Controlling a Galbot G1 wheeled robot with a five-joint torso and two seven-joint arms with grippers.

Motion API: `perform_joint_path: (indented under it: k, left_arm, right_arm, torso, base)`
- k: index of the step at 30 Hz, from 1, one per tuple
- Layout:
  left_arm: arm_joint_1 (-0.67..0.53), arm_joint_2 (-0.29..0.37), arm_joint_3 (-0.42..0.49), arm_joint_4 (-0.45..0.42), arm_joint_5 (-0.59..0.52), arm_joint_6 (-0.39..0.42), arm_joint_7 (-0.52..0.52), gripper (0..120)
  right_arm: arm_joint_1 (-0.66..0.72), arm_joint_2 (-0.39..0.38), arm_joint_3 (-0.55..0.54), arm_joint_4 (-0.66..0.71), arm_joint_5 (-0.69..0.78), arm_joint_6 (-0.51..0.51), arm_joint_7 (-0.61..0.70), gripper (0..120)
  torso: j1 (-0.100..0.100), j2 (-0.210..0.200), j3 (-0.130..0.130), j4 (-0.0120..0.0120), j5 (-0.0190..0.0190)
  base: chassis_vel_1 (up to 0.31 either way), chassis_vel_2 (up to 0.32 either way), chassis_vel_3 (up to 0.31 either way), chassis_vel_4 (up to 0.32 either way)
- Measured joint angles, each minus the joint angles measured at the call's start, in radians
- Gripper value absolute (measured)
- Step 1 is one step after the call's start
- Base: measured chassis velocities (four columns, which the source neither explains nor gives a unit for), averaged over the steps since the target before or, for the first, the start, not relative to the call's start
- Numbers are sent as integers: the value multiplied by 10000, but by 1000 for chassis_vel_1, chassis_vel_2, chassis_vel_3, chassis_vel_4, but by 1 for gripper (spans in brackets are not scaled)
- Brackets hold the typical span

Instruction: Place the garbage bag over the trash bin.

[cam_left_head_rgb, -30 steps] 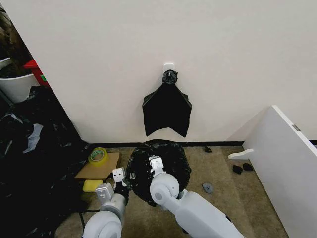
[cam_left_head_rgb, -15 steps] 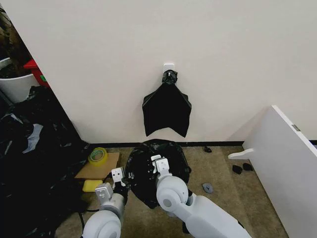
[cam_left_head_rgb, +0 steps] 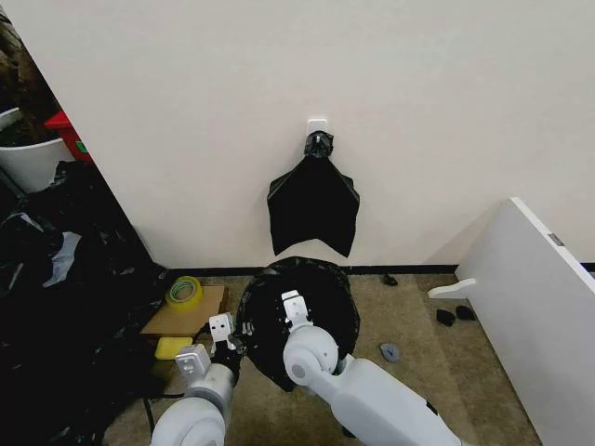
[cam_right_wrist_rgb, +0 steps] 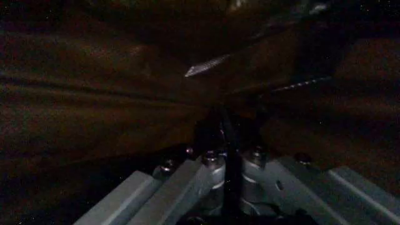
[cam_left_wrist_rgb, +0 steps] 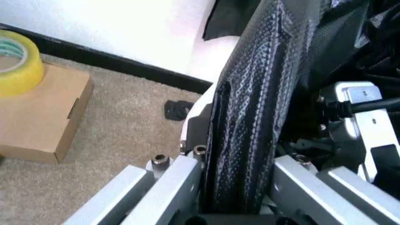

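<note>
Right claw (cam_left_head_rgb: 292, 302), pinching bag (cam_left_head_rgb: 321, 283) film, is back forward after a brief retreat, mouth rounder over bin (cam_left_wrist_rgb: 216, 61); left claw (cam_left_wrist_rgb: 236, 154) clamps the left edge.

trash bin (cam_left_wrist_rgb: 209, 58) mostly hidden — wrapped by garbage bag (cam_left_head_rgb: 321, 283)

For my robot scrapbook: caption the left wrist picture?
Left hand pinching the black garbage bag at the white trash bin.
</note>
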Motion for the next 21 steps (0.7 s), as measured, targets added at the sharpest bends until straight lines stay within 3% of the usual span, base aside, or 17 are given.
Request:
perform_joint_path:
  k: [8, 21]
  left_arm:
    - [112, 30, 73, -16, 176, -3, 162, 0]
    - [218, 30, 167, -118, 715, -236, 536, 0]
  right_arm:
    - [207, 468, 62, 60, 534, 30, -275, 0]
    - [2, 138, 53, -259, 677, 2, 89, 0]
  torso:
    - [0, 0, 0, 4, 1]
    - [0, 0, 0, 0, 1]
  base:
    - [0, 0, 0, 0]
    - [0, 0, 0, 0]
